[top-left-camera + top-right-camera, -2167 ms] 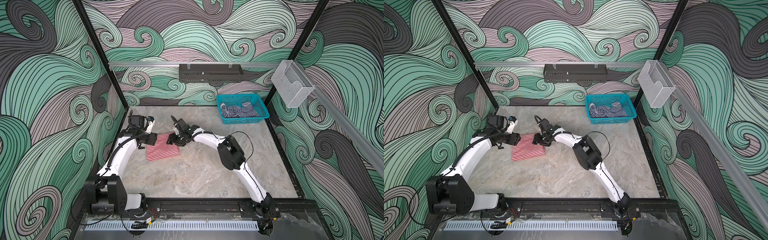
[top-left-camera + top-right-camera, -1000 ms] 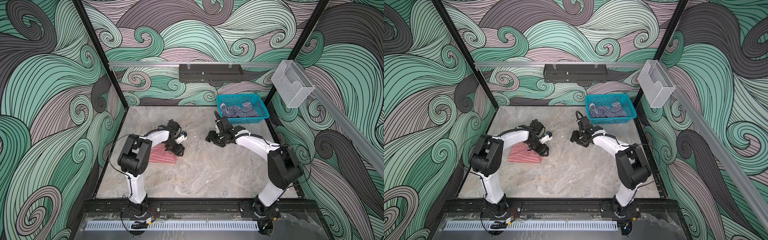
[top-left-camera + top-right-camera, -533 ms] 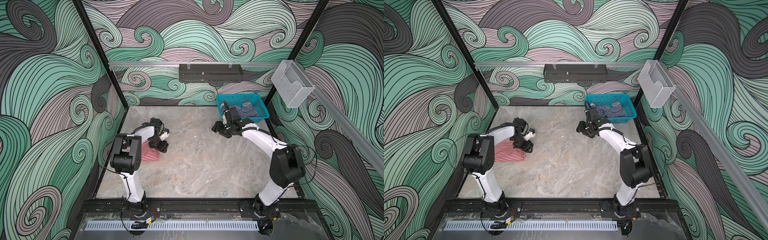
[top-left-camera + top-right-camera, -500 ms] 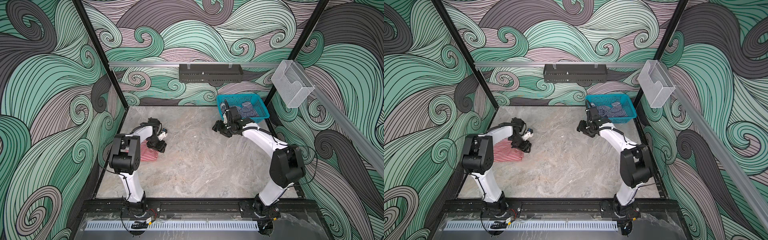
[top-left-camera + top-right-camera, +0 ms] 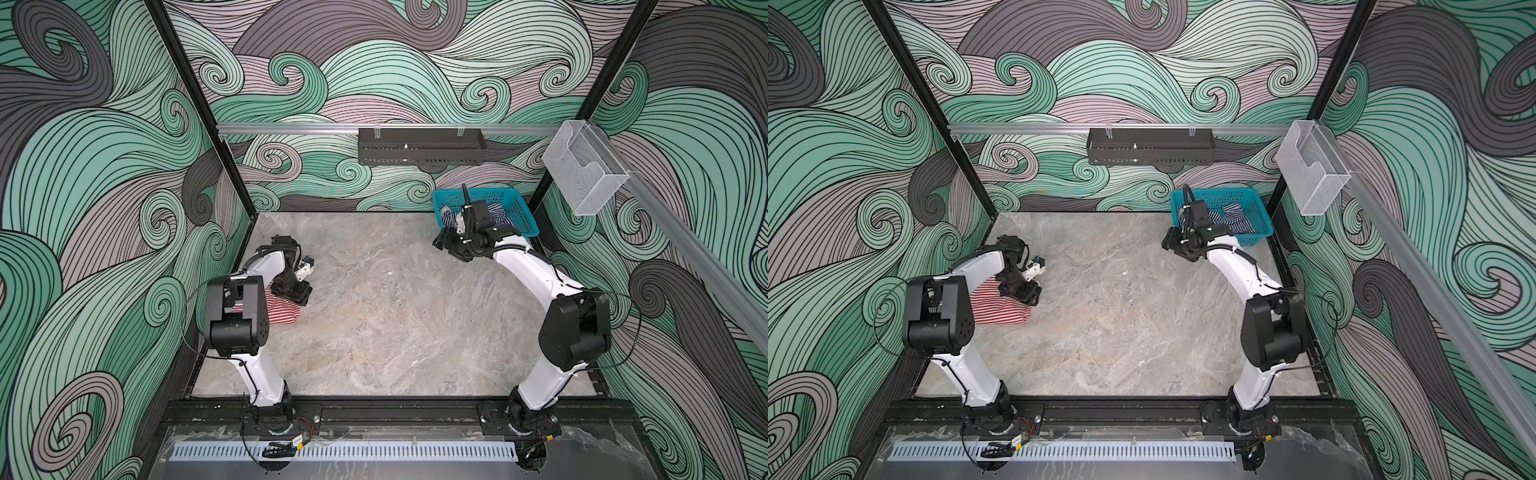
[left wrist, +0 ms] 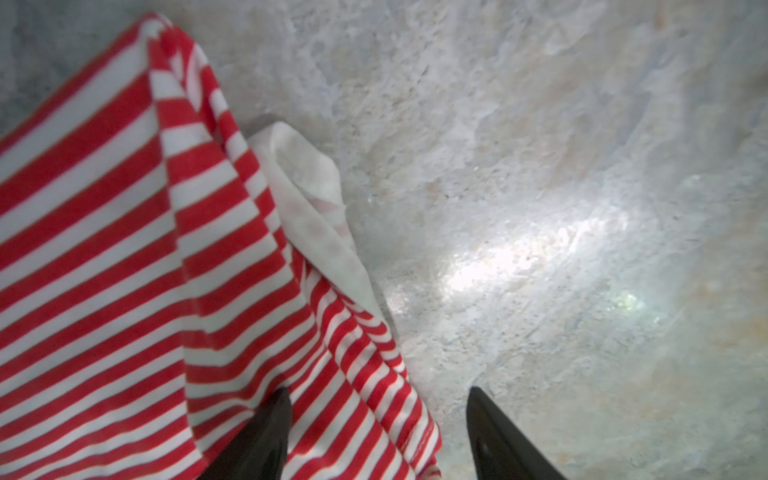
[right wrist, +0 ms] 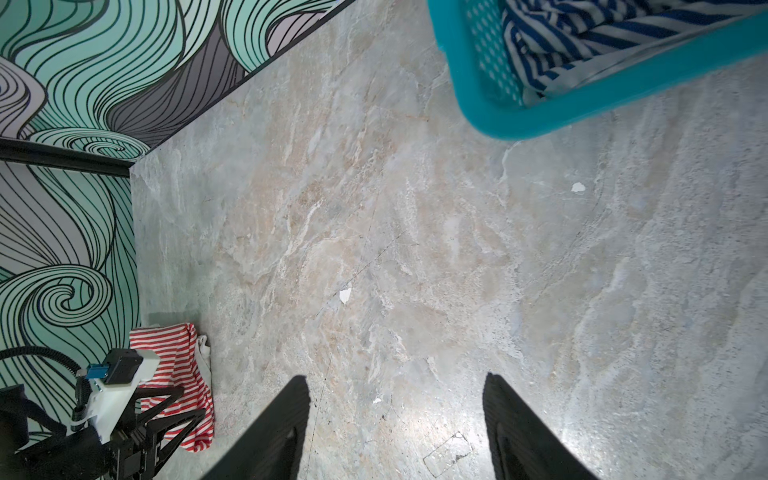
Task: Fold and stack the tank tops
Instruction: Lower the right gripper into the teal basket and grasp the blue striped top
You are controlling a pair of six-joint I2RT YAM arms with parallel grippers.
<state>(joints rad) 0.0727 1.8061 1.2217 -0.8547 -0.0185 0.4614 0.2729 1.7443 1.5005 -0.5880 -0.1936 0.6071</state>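
Note:
The red-and-white tank top (image 5: 282, 313) (image 5: 1000, 309) lies folded on the marble table by the left wall, partly hidden by the left arm. My left gripper (image 6: 378, 415) (image 5: 297, 293) is open low over its right edge. One finger (image 6: 266, 436) is over the stripes and one finger (image 6: 494, 440) is over bare table; the cloth edge (image 6: 374, 374) lies between them. The navy-and-white tank top (image 7: 582, 33) (image 5: 1229, 218) lies crumpled in the teal basket (image 7: 582, 108) (image 5: 528, 220). My right gripper (image 7: 395, 399) (image 5: 444, 245) hangs open and empty over the table, just in front of the basket.
A black perforated tray (image 5: 422, 151) hangs on the back rail. A white mesh holder (image 5: 584, 178) sticks out from the right wall. The left wall stands close to the red top. Small white flecks (image 7: 345, 295) dot the marble.
The red top has slid left toward the wall together with my left gripper. My right gripper has moved right and back, up to the basket's front corner.

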